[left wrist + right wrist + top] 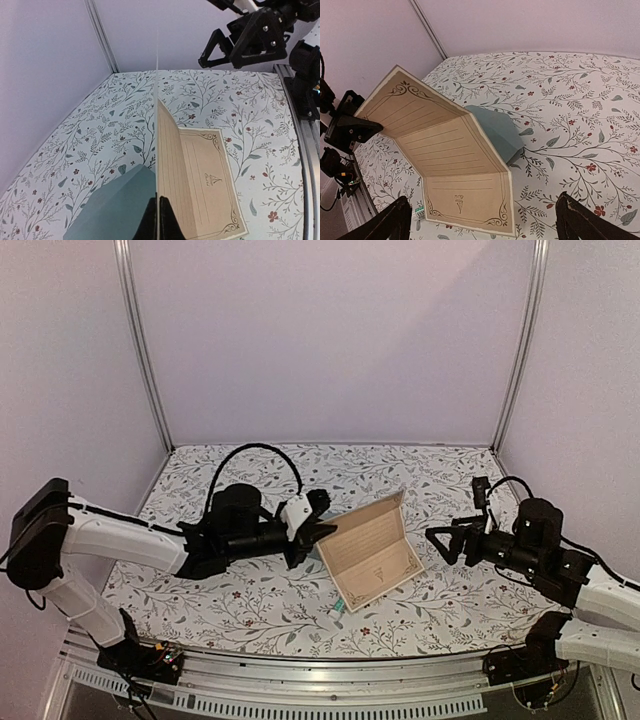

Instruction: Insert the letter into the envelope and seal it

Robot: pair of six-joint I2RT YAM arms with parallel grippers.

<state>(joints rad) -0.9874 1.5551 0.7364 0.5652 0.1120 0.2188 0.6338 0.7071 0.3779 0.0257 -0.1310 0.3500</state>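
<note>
Bench [230, 610]: floral cloth.
Letter [372, 552], mid-bench: tan, ruled lines, dark ornate border, creased into three panels. One end panel flat on bench, other panels lifted.
Envelope [496, 131]: pale teal, plain, flat on bench, partly hidden behind letter.
Left claw [322, 530]: clenched on letter's raised edge.
Right claw [438, 543]: spread wide, grasping nothing, apart from letter.

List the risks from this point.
1. The left gripper pinches the letter by one thin edge only; the raised sheet may slip out or crease.
2. The envelope lies loose, partly hidden by the letter; moving the letter could drag it.
3. The right gripper hangs open, apart from both, so nothing steadies the envelope.
</note>
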